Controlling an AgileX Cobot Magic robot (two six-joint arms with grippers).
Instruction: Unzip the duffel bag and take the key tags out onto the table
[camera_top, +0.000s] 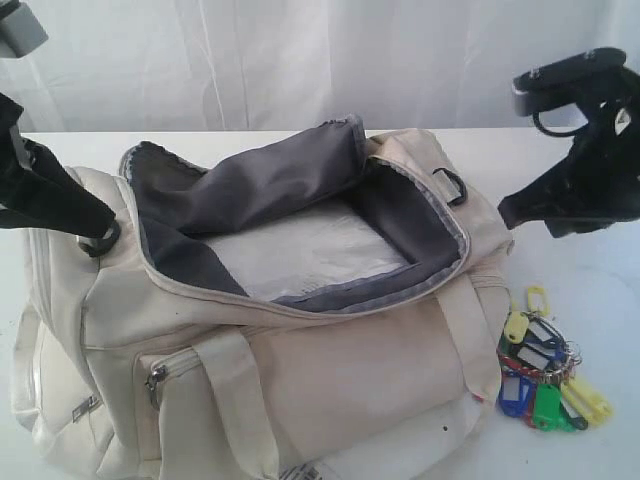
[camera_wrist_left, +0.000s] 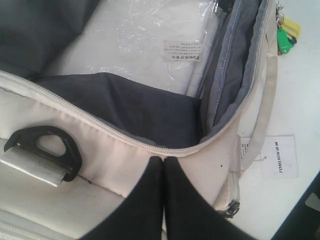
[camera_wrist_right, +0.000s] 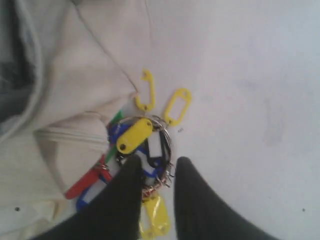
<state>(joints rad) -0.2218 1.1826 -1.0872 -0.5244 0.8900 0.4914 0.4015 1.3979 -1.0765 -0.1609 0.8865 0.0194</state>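
Note:
The cream duffel bag (camera_top: 330, 370) lies unzipped, its grey lining folded back over the open mouth. The key tags (camera_top: 545, 372), a bunch of yellow, blue, green and red, lie on the white table (camera_top: 590, 290) against the bag's right end. My right gripper (camera_top: 508, 212) hangs open in the air above them. In the right wrist view the key tags (camera_wrist_right: 135, 135) lie beneath the gripper (camera_wrist_right: 157, 162), with nothing held. My left gripper (camera_wrist_left: 163, 160) is shut, its tips in the air above the bag's left end, near a dark D-ring (camera_wrist_left: 50, 147).
Inside the bag lies a white pad in clear plastic (camera_top: 300, 255) with a small label (camera_wrist_left: 182, 51). A white paper barcode tag (camera_wrist_left: 280, 157) lies on the table by the bag's corner. A second D-ring (camera_top: 452, 185) sits at the bag's far right. A white curtain hangs behind.

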